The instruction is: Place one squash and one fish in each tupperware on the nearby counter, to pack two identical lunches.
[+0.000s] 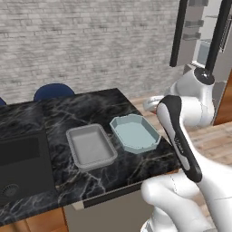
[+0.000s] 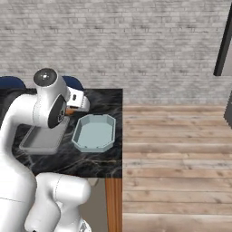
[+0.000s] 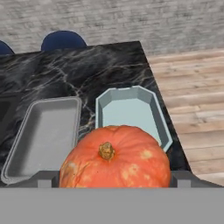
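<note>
Orange squash (image 3: 114, 156) sits pinched in your gripper (image 3: 114, 181) — round, hard, likely slippery; keep hold across its widest middle.

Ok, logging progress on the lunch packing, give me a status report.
Gripper shut on squash, above the counter. Blue octagonal tupperware and grey tray both empty. Nothing in the way.

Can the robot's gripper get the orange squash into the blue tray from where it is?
Probably yes. The gripper holds the squash just short of the blue tray, which sits empty with nothing between them.
</note>
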Motion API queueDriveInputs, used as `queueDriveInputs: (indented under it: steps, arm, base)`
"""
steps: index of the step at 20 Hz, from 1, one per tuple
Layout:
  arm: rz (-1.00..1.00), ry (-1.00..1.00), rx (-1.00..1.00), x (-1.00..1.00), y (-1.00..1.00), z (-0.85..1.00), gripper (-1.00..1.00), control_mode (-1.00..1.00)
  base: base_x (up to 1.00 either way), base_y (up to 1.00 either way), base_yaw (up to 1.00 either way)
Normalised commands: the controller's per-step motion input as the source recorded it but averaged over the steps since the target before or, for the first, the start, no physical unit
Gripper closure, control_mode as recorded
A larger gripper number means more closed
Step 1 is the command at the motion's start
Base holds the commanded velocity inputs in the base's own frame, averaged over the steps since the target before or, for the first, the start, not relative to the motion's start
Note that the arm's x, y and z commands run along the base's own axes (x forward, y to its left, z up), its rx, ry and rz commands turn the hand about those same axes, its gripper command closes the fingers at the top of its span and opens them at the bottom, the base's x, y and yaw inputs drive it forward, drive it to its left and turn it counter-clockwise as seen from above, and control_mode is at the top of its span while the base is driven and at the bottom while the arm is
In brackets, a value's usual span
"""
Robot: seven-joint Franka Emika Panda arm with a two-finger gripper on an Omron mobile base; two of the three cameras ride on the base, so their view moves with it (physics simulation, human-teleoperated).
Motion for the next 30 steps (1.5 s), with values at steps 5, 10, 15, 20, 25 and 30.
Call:
queueDriveInputs:
  steps: [5, 10, 15, 20, 25, 30]
  arm:
    - [0.02, 0.06, 0.00, 0.56, -0.01, -0.71, 1.00, -1.00]
    - [0.00, 0.01, 0.00, 0.54, 0.00, -0.67, 1.00, -1.00]
    - [0.00, 0.00, 0.00, 0.66, 0.00, -0.52, 1.00, -1.00]
    - [0.00, 0.00, 0.00, 0.61, 0.00, -0.47, 1.00, -1.00]
    - [0.00, 0.00, 0.00, 0.56, 0.00, -0.46, 1.00, -1.00]
    - [0.00, 0.01, 0.00, 0.54, 0.00, -0.44, 1.00, -1.00]
  base:
    - [0.00, 0.00, 0.00]
    - [0.00, 0.00, 0.00]
    - [0.00, 0.00, 0.00]
    - [0.00, 0.00, 0.00]
    - [0.00, 0.00, 0.00]
    - [0.00, 0.00, 0.00]
